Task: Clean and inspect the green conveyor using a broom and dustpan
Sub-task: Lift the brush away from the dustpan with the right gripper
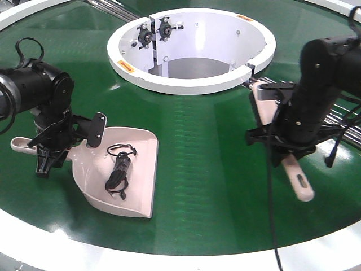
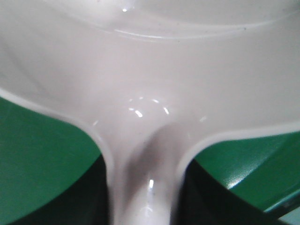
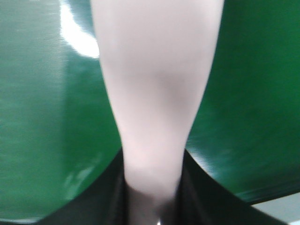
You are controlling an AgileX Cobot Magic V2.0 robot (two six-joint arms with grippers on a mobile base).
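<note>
The green conveyor (image 1: pixel 208 147) fills the front view. The pale dustpan (image 1: pixel 141 152) lies flat on it at the left, scoop pointing right, with a black corded object (image 1: pixel 119 169) inside. My left gripper (image 1: pixel 48 155) is shut on the dustpan's handle. The left wrist view shows that handle (image 2: pixel 143 187) running between the dark jaws of the left gripper (image 2: pixel 145 206). At the right, my right gripper (image 1: pixel 287 147) is shut on the broom (image 1: pixel 299 180). Its slotted handle end points toward the front; its head (image 1: pixel 262 96) lies near the hub, bristles hidden. The broom handle (image 3: pixel 154 93) fills the right gripper (image 3: pixel 152 197).
The white ring-shaped hub (image 1: pixel 192 84) stands at the back centre with black fittings inside. The white outer rim (image 1: pixel 169 257) runs along the front edge. Shiny metal rails (image 1: pixel 347 127) lie behind the right arm. Black cables hang from both arms.
</note>
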